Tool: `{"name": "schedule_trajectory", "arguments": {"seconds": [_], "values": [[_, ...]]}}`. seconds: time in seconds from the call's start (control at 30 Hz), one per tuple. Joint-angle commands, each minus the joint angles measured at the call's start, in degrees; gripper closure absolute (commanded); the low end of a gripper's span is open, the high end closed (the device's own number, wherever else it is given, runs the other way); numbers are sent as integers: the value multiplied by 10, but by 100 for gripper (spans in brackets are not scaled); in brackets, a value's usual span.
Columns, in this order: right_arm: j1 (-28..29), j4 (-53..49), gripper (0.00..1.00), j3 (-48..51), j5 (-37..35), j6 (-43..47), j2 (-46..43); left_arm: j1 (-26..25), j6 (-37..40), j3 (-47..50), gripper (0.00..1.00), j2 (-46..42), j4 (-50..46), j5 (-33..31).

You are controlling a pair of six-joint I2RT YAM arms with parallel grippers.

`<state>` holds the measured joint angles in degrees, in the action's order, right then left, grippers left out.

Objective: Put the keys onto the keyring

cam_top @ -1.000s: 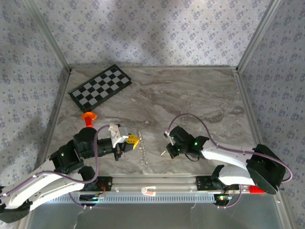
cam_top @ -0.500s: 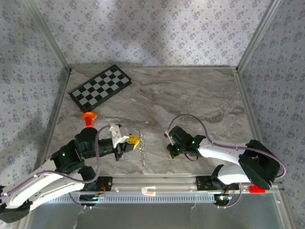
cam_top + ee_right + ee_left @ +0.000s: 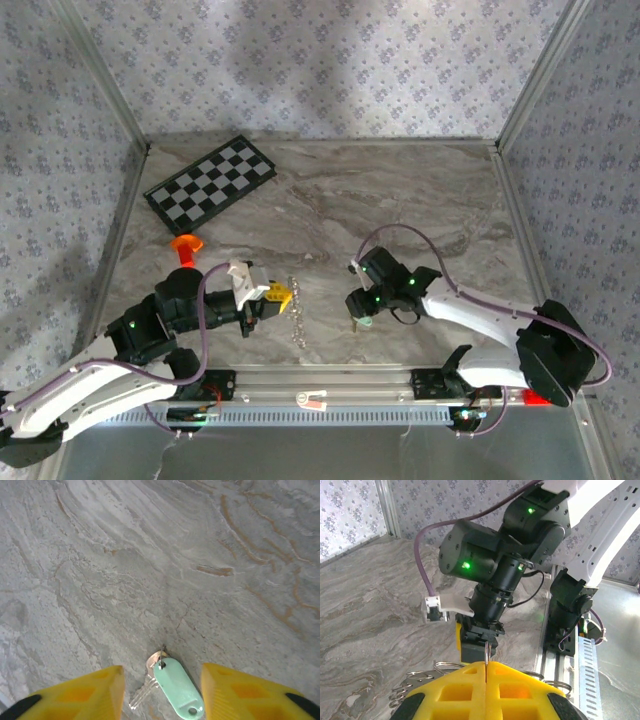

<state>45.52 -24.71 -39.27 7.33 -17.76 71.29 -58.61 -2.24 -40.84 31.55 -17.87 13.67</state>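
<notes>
Marble table (image 3: 400,200) bears one key (image 3: 176,686) under the right gripper (image 3: 162,674), fingers parted; left gripper (image 3: 486,668) pinches the one keyring (image 3: 296,312).

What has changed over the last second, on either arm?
The right gripper opened and let go of the key, which now lies on the table between its open jaws. The right wrist also shifted slightly toward the far side. Unchanged: the left gripper, shut on the keyring, plus the checkerboard and orange piece.
</notes>
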Motion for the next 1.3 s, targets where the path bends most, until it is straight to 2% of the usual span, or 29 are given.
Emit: {"name": "schedule_trajectory", "arguments": {"seconds": [0.0, 0.23, 0.43, 0.9, 1.27], "values": [[-15, -83, 51, -44, 28, 22, 27, -3, -2, 0, 100, -9, 29, 5], [-23, -184, 51, -124, 52, 71, 118, -3, -3, 3, 100, -9, 35, 13], [-21, -220, 56, -151, 62, 87, 142, -4, -7, 5, 100, -20, 38, 17], [-7, -75, 64, -76, 56, 19, 149, -5, -10, 8, 100, -29, 43, 22], [-7, -50, 74, -75, 59, 23, 168, -5, -9, 7, 100, -28, 43, 19]]}}
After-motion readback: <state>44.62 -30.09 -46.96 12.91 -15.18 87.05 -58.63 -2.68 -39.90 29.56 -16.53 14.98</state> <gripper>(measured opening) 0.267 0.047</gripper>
